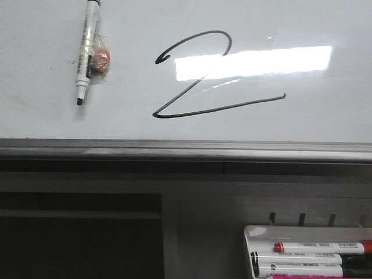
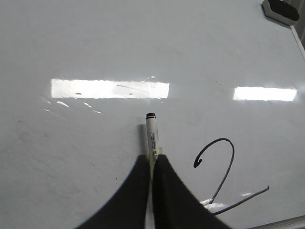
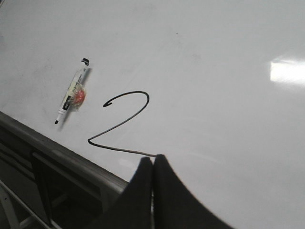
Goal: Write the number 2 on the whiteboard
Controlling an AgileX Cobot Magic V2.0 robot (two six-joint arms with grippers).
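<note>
A black number 2 (image 1: 221, 108) is drawn on the whiteboard (image 1: 279, 35), around a bright light reflection. It also shows in the left wrist view (image 2: 232, 157) and the right wrist view (image 3: 148, 98). A white marker (image 1: 87, 46) lies loose on the board left of the figure, black tip toward the near edge, with no gripper around it. My left gripper (image 2: 152, 156) is shut and hovers over the marker (image 2: 152, 133), hiding its tip end. My right gripper (image 3: 153, 157) is shut with nothing in it, its tips over the end of the figure's base stroke. The marker (image 3: 71, 93) lies beyond.
A red lump under clear tape (image 1: 102, 58) clings to the marker. The board's grey frame edge (image 1: 174, 148) runs along the near side. Below right, a white tray (image 1: 250, 232) holds several markers (image 1: 319, 247). A dark corner fitting (image 2: 281, 9) marks the board's far corner.
</note>
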